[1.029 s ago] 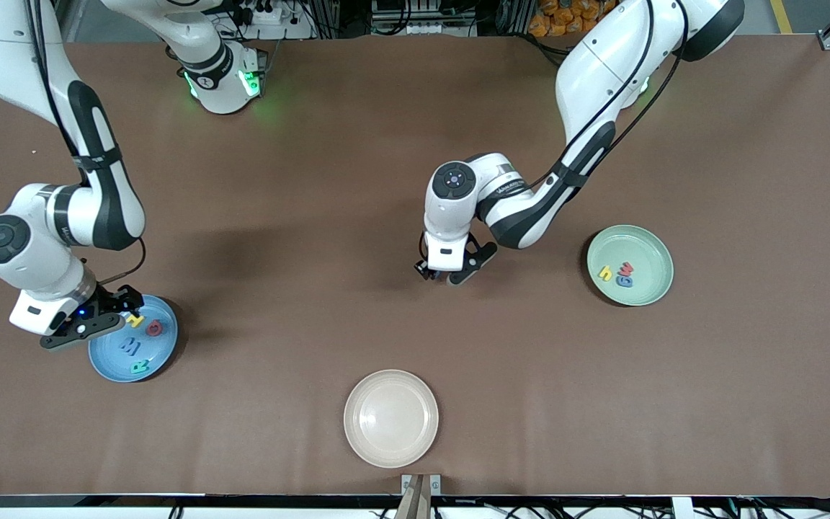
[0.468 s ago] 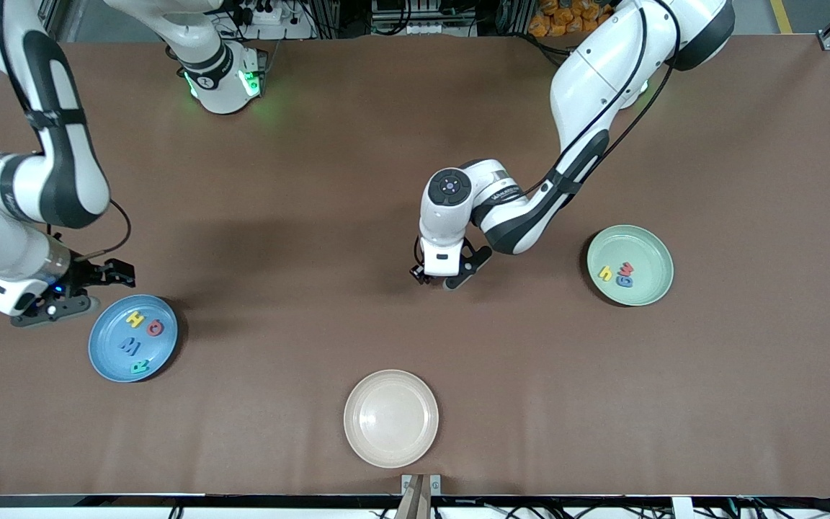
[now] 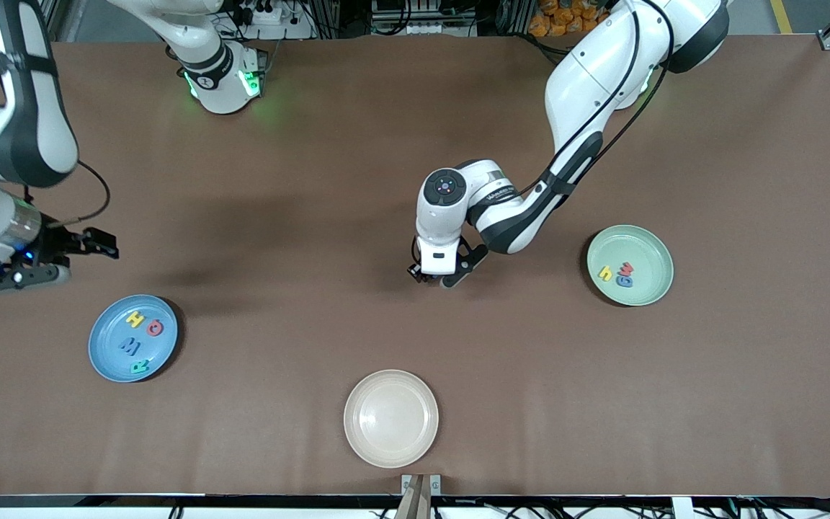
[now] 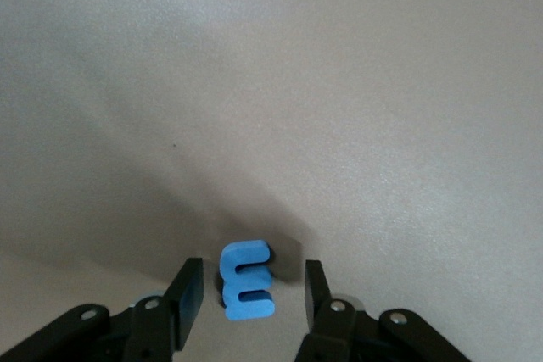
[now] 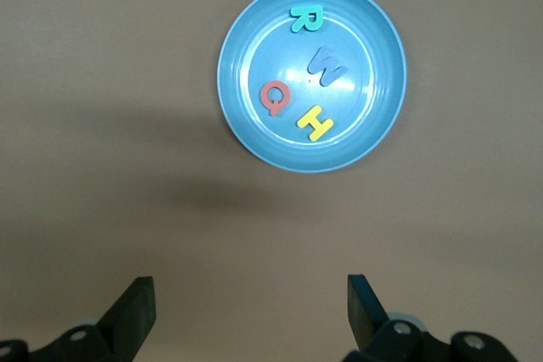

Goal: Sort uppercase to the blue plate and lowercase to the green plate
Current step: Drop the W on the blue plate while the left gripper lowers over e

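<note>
The blue plate (image 3: 105, 360) lies near the right arm's end and holds the yellow H (image 3: 135, 318), red Q (image 3: 154, 329), blue M (image 3: 128, 346) and teal-green R (image 3: 140, 367). It also shows in the right wrist view (image 5: 373, 108). The green plate (image 3: 649, 249) holds the yellow h (image 3: 605, 272), red w (image 3: 628, 268) and blue g (image 3: 625, 280). My left gripper (image 3: 431, 277) is low at mid-table, open, its fingers on either side of the blue m (image 4: 246, 281) without touching it. The m is hidden in the front view. My right gripper (image 3: 75, 261) is open and empty, up in the air beside the blue plate.
A cream-white plate (image 3: 390, 417) lies empty near the table's front edge, nearer to the front camera than my left gripper. The right arm's elbow hangs over the table's end.
My right gripper has lifted off the blue plate and drawn back toward the robots' side, leaving the yellow H uncovered. My left gripper has shifted slightly toward the right arm's end.
</note>
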You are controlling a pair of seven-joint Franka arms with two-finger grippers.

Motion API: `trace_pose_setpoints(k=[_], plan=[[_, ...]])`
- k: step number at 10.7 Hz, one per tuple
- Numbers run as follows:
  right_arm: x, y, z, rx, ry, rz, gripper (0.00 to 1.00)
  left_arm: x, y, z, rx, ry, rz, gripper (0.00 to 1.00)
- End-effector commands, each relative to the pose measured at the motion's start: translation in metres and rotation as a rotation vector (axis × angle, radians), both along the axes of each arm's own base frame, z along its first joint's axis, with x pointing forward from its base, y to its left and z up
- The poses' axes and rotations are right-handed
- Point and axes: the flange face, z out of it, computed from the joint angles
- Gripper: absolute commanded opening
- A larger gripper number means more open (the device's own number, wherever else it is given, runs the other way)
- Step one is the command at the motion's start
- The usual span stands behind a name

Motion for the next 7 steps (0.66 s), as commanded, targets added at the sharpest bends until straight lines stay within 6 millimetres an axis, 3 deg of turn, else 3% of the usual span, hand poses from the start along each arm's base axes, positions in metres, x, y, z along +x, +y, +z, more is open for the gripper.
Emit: trace_pose_setpoints(k=[1,4,7], plan=[[-0.012,0.004,0.028,0.006,-0.014,-0.036,1.0,0.003,-0.004,-0.001,-0.004,-0.003,0.021,0.56],[-0.008,0.016,0.057,0.004,0.024,-0.07,1.0,0.0,-0.005,-0.006,0.001,0.002,0.016,0.52],[-0.01,0.023,0.071,0.007,0.044,-0.059,1.0,-0.002,-0.006,-0.012,0.009,0.005,0.013,0.48]])
